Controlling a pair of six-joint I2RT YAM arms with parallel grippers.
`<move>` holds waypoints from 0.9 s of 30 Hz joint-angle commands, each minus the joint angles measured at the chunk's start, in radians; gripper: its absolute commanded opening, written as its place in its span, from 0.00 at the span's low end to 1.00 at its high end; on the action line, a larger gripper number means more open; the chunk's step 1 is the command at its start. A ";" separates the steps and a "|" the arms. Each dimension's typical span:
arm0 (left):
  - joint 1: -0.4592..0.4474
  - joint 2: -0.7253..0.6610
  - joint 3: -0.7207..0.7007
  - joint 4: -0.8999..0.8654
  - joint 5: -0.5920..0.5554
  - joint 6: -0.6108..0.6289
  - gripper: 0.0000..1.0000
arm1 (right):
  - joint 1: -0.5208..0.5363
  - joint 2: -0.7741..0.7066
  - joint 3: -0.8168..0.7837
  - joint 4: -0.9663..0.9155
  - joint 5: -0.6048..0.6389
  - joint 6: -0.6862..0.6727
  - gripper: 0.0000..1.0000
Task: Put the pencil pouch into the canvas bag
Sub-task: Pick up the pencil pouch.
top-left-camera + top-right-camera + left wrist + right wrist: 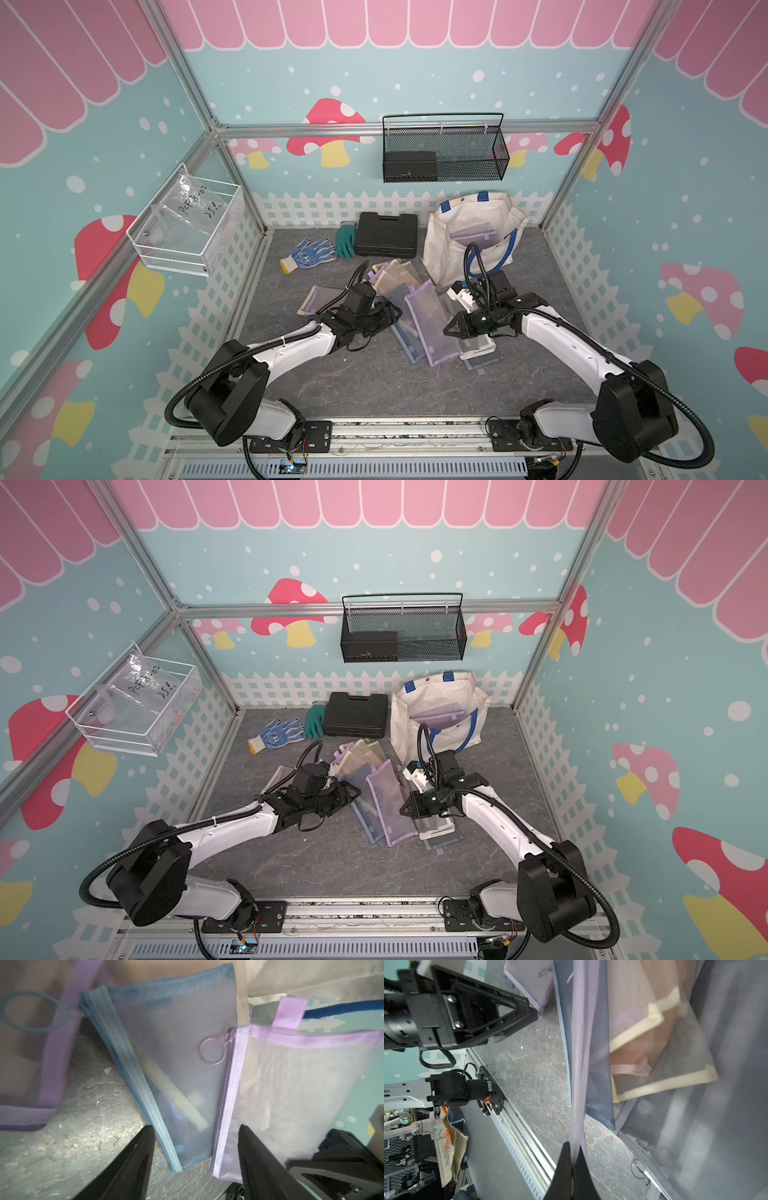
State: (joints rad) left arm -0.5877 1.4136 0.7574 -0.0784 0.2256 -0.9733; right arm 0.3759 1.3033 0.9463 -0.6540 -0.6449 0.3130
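pinching edge of lilac mesh zip pencil pouch (430,326) with right gripper (572,1148); holding left gripper (195,1126) apart nearby.

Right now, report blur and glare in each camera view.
Both top views: sharp, evenly lit, no glare. Left wrist: blue pouch fairly crisp, lilac pencil pouch smeared. Right wrist: table sharp, cream-edged pouch and grey mesh pouch beside it out of focus.
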 commanded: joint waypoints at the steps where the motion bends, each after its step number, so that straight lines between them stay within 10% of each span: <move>1: 0.020 -0.022 0.040 -0.081 0.014 0.061 0.65 | 0.008 -0.031 0.068 -0.014 -0.012 0.026 0.00; 15: 0.040 -0.036 0.093 -0.166 -0.004 0.133 0.65 | -0.012 -0.020 0.421 0.394 0.084 0.394 0.00; 27: 0.040 -0.079 0.141 -0.247 -0.028 0.182 0.67 | -0.246 0.118 0.557 0.549 0.202 0.562 0.00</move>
State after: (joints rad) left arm -0.5518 1.3579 0.8700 -0.2852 0.2192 -0.8211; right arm 0.1558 1.4078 1.4738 -0.1562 -0.4812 0.8165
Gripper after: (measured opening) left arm 0.673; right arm 0.048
